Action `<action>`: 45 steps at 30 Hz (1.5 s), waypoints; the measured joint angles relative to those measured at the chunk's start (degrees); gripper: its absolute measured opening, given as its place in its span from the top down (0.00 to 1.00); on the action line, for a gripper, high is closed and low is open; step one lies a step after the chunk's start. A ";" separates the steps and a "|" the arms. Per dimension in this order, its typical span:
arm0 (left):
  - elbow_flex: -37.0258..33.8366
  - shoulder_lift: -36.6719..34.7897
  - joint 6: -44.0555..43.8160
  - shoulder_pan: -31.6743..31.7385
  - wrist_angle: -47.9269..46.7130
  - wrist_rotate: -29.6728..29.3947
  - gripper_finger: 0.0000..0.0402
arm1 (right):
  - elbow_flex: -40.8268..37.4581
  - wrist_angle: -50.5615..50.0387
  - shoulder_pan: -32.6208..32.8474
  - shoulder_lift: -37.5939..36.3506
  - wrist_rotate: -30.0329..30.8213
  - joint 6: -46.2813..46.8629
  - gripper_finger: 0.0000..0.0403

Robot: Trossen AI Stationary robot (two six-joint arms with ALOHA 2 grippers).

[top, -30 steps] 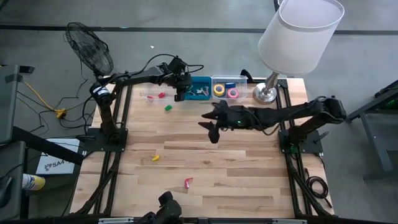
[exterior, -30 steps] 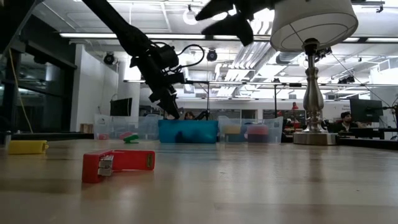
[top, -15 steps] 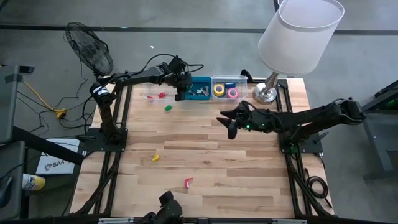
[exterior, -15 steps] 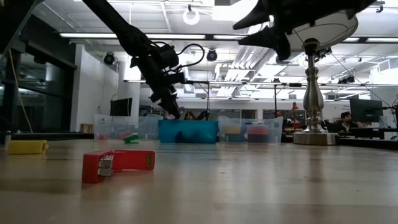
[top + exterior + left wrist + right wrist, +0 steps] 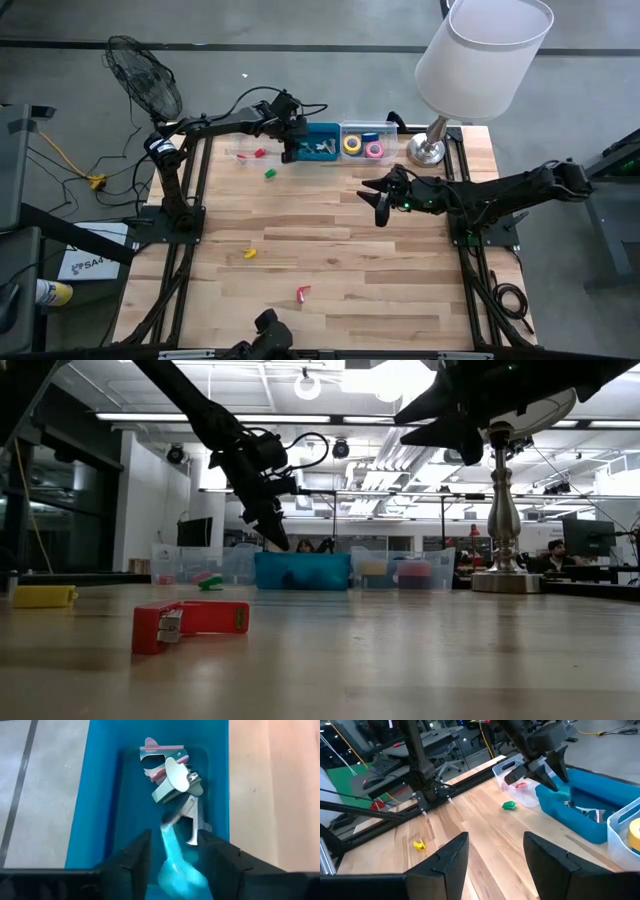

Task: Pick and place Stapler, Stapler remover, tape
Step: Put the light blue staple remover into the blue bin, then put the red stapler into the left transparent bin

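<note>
My left gripper [image 5: 291, 150] hovers over the near-left end of the blue bin [image 5: 322, 143] at the table's far edge, fingers apart. A light-blue stapler remover [image 5: 175, 862] shows blurred between them, above other stapler removers [image 5: 170, 770] lying in the bin. Yellow [image 5: 352, 144] and pink [image 5: 374, 149] tape rolls sit in the clear bin beside it. A red stapler [image 5: 190, 626] and a yellow one [image 5: 43, 596] lie on the near table. My right gripper [image 5: 380, 203] hangs open and empty over the table's right middle. My left gripper has its fingers [image 5: 135, 857] on either side of the light-blue stapler remover's body [image 5: 172, 845], coming from above and slanting down into the bin. The piece is blurred; I cannot tell whether either finger touches it.
A lamp [image 5: 428, 150] with a wide white shade [image 5: 482, 55] stands at the far right corner. A clear tray holds a red piece [image 5: 260, 153]; a green piece [image 5: 269, 173] lies near it. A fan [image 5: 145, 75] stands off the far left corner.
My right gripper has drawn back toward the table's right edge and sunk a little, still open and empty. My left arm has kept its place over the blue bin.
</note>
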 joint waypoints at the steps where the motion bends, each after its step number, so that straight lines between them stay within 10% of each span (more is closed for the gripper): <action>1: 0.00 0.00 -0.02 0.00 0.00 0.27 0.60 | 0.00 -0.12 0.00 0.00 0.03 0.35 0.55; 22: -0.04 -2.00 1.71 -0.02 -9.47 7.17 0.50 | -10.71 5.76 5.46 -4.75 5.46 -0.26 0.55; 34: -0.02 -7.40 -1.91 -4.37 -9.37 9.65 0.50 | -31.53 34.00 2.33 -17.63 -13.02 -3.67 0.55; 45: -0.04 -11.93 -10.41 -14.42 -14.04 2.98 0.50 | -32.04 11.66 0.72 -34.10 -15.01 -6.30 0.55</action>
